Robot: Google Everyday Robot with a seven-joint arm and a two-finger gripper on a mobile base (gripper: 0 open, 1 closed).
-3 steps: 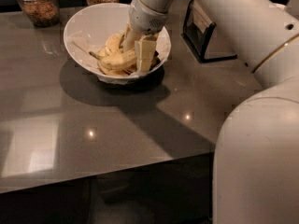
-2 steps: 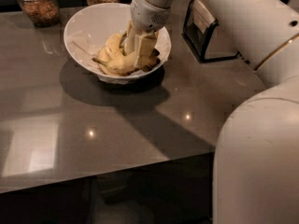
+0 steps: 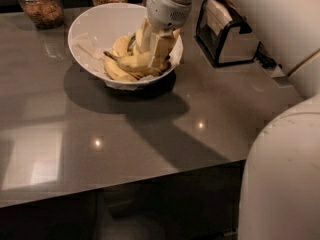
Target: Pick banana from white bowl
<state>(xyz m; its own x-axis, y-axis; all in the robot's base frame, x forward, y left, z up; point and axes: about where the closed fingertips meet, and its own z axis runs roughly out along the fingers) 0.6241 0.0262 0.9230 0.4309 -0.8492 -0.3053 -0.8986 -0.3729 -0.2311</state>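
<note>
The arm [image 3: 172, 1] is angled steeply down into the white bowl [image 3: 92, 24] on the bench [image 3: 75, 139]; the gripper [image 3: 152, 53] is set among the bananas [image 3: 122, 64] inside it. Whether one is firmly clamped cannot be told.

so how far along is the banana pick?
Reach looks done: the gripper is down inside the white bowl, in among the bananas. In hand: the grasp itself, not confirmed, since one of them is only starting to rise. Left: securing one and lifting it out clear of the rim.
</note>
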